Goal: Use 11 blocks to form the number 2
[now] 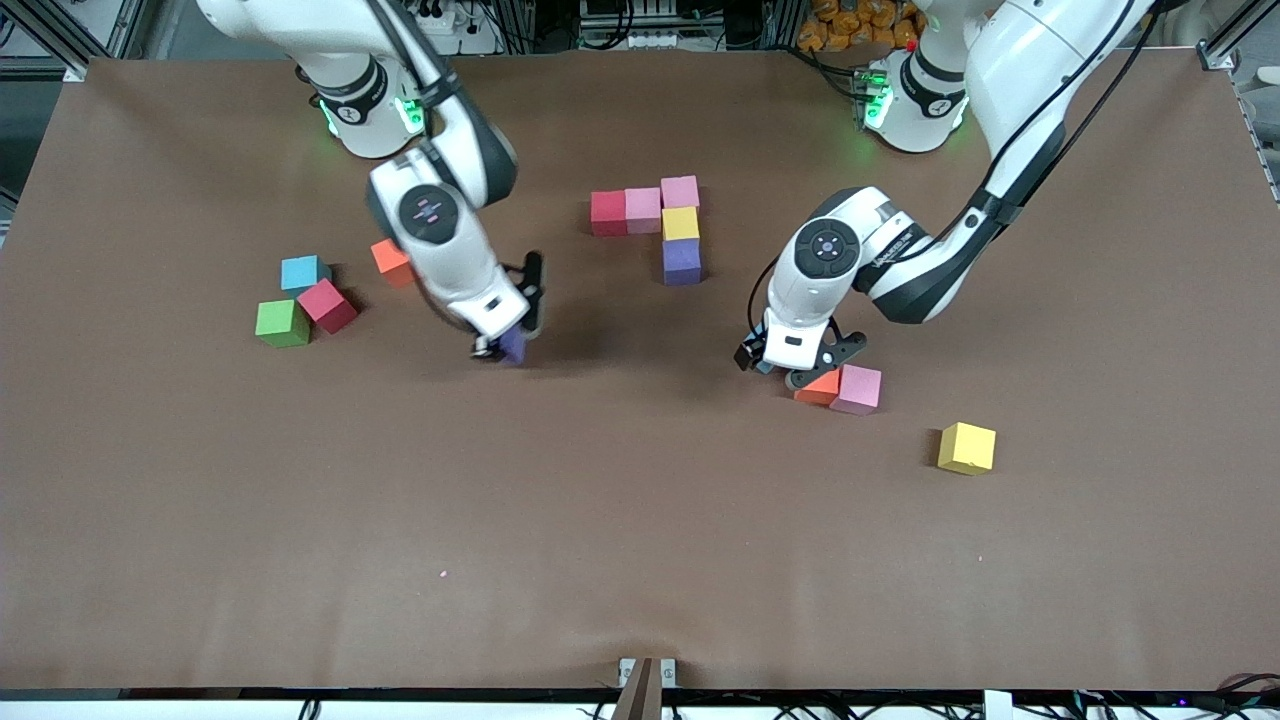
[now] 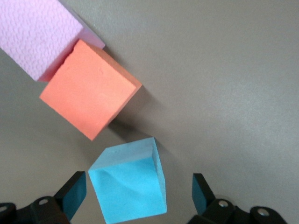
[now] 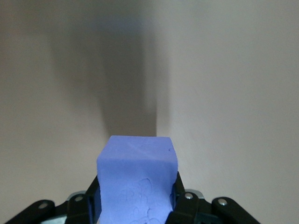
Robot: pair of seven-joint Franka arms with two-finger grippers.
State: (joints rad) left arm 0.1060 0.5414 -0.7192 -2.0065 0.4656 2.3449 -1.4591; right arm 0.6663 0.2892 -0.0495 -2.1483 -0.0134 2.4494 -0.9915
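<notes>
While the digit (image 1: 660, 228) stands only partly built in the table's middle, toward the robots' bases, the chief danger is, as I judge it, that a newly placed cube knocks its neighbours out of line, since the foam cubes are light and merely sit touching one another. So far it is a row of red (image 1: 607, 212), pink (image 1: 643, 209) and pink (image 1: 680, 191), with a yellow cube (image 1: 680, 223) and a purple cube (image 1: 681, 261) running from the end pink toward the camera; the edges look fairly square and matte. The right gripper (image 1: 505, 343) is clamped on a second purple block (image 3: 136, 179), up in the air over bare table between the digit and the loose cubes at the right arm's end; a skewed grip could set it down crooked or push the column. The left gripper (image 2: 139, 196) has its fingers spread wide about a light blue cube (image 2: 128, 184) that lies turned at an angle between them, so closing could catch corners and twist or squirt it away, or jostle the orange cube (image 2: 90, 88) just beside it, which touches a pink one (image 2: 37, 35). A yellow block (image 1: 967, 447) lies apart, nearer the camera. At the right arm's end sit blue (image 1: 302, 272), red (image 1: 327, 305), green (image 1: 282, 323) and orange (image 1: 391, 260) cubes.
</notes>
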